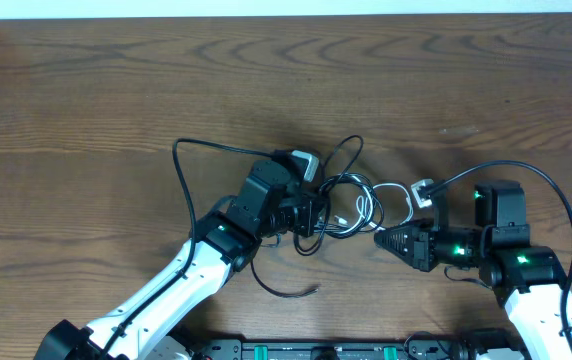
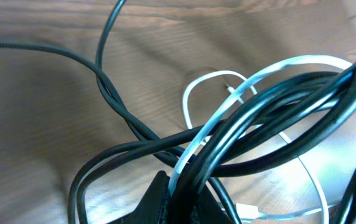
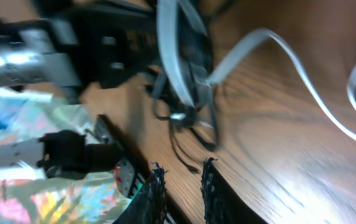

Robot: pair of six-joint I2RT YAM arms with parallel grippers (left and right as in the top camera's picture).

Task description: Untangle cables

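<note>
A brown wooden table (image 1: 86, 100) fills the overhead view. The left arm (image 1: 196, 265) reaches in from the lower left and the right arm (image 1: 536, 290) from the lower right, their tips pointing at each other near the middle.

Between them lie the cables (image 1: 351, 190), a tangle of thin black loops with a white cord (image 2: 309, 59) threaded through. One black cord (image 1: 181, 170) arcs out to the left of the tangle, and another loose black end (image 1: 286, 292) curls on the table below the left arm.

The left gripper (image 1: 316, 215) sits in the left part of the tangle. Its fingers (image 2: 159, 199) are closed on a bundle of black strands and the white cord, which rise off the wood from that grip.

The right gripper (image 1: 379, 238) is just beside the right edge of the tangle. Its fingers (image 3: 155, 193) stand slightly apart, with bare wood showing in the narrow gap.

A small white wrist camera sits just above the right gripper, and the left arm's grey-white one sits at the upper left of the tangle.
</note>
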